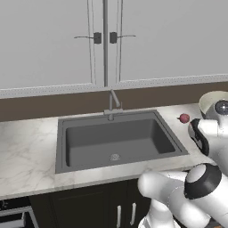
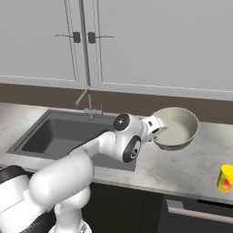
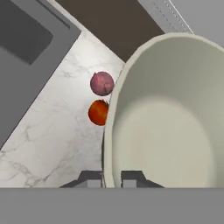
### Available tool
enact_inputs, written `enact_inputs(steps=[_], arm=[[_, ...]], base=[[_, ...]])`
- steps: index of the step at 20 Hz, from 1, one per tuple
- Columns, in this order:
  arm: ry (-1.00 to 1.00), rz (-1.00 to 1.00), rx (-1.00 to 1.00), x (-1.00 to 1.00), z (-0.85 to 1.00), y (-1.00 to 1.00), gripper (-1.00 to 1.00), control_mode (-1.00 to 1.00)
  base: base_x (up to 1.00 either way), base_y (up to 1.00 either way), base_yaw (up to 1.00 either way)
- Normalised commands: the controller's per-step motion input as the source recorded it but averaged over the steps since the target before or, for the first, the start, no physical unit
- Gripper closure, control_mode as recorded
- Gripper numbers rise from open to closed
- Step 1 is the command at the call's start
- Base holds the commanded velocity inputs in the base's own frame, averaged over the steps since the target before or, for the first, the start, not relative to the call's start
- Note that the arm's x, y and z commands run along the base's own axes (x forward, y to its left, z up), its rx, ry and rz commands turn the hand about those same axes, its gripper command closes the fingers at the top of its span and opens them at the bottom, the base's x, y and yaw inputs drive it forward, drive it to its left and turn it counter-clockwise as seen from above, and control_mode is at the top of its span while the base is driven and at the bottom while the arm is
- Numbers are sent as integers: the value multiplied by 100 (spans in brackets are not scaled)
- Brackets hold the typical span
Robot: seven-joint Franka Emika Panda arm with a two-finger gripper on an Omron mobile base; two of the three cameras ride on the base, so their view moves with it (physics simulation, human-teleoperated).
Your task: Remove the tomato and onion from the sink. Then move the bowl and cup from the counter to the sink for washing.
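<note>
My gripper (image 3: 111, 180) is shut on the near rim of the bowl (image 3: 170, 118), one fingertip inside and one outside. The wide cream-white bowl (image 2: 177, 127) hangs tilted above the counter (image 2: 182, 170), right of the sink (image 2: 59, 134), held by the gripper (image 2: 157, 128). The pale pink onion (image 3: 102, 83) and the orange-red tomato (image 3: 98, 112) lie side by side on the marble between the sink (image 3: 26, 39) and the bowl. The onion (image 1: 184, 118) also sits right of the sink (image 1: 120, 142). The yellow cup (image 2: 225, 177) stands upright at the counter's right front.
A grey faucet (image 1: 113, 103) rises behind the basin, whose round drain (image 1: 115, 156) lies bare. White wall cabinets (image 1: 102, 40) hang above a brown backsplash. Dark cabinet doors (image 1: 120, 209) run below the worktop.
</note>
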Motion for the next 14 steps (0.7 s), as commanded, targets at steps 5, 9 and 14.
enact_inputs(steps=[5, 9, 14], arm=[[0, 21, 0, -6, 26, 12, 100, -100], [6, 19, -1, -10, 18, 12, 100, -100], [19, 15, -8, -7, 7, 14, 100, -100]], base=[[0, 0, 0], [0, 0, 0], [0, 0, 0]])
